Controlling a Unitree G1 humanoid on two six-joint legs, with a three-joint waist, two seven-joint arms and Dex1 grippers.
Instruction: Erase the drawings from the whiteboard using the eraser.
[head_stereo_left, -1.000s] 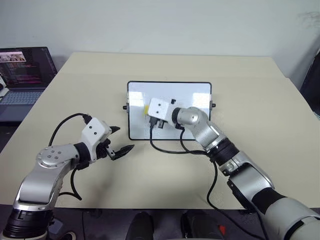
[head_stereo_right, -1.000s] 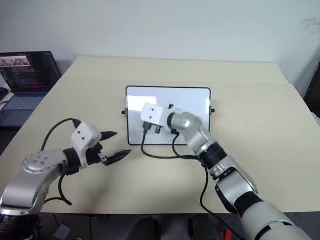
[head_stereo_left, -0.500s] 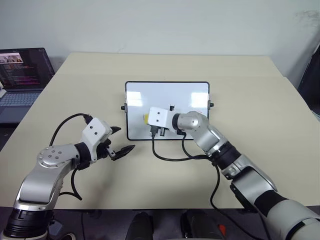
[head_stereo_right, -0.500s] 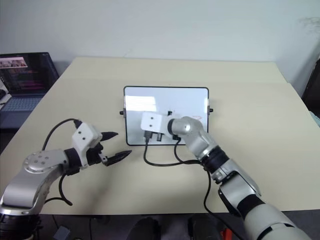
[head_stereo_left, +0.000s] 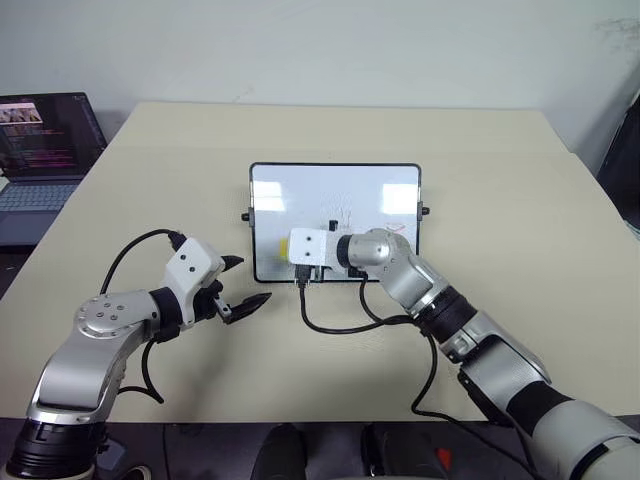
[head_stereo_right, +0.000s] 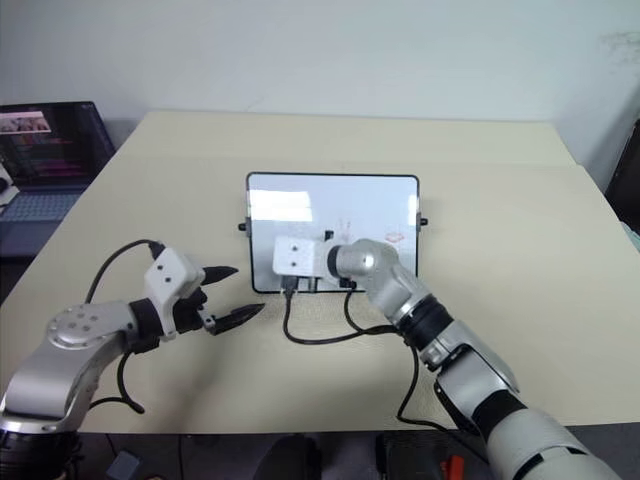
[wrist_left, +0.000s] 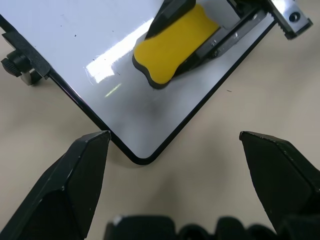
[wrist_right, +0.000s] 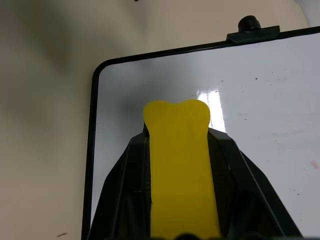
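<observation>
The right gripper (wrist_right: 180, 150) is clamped on the one eraser (wrist_right: 179, 165), its two black fingers (wrist_right: 120, 200) pressing the long sides of the yellow block. The eraser sits over the whiteboard (head_stereo_left: 370, 185) near the corner closest to the left arm; the left wrist view shows its dark underside (wrist_left: 165, 82) at the glossy surface, though contact cannot be told for sure. The left gripper (head_stereo_left: 240, 285) hovers over the bare table (head_stereo_left: 150, 180) just off that same corner, jaws spread wide with nothing between them.

There is one whiteboard, lying flat mid-table, with two small black knobs, one on each short side (head_stereo_left: 246, 215). Faint red drawings (head_stereo_right: 394, 238) remain toward its right half: one angular mark near the right edge and some thinner strokes (head_stereo_left: 343, 213) nearer the middle; an exact count cannot be made out. One laptop (head_stereo_left: 45, 135) stands open at the far left.

The head views show the drawings and most of the board, with the eraser mostly hidden behind the white camera block (head_stereo_left: 308, 246) on the right wrist. The wrist views show the eraser plainly and the board's rounded corner (wrist_left: 140, 159).
</observation>
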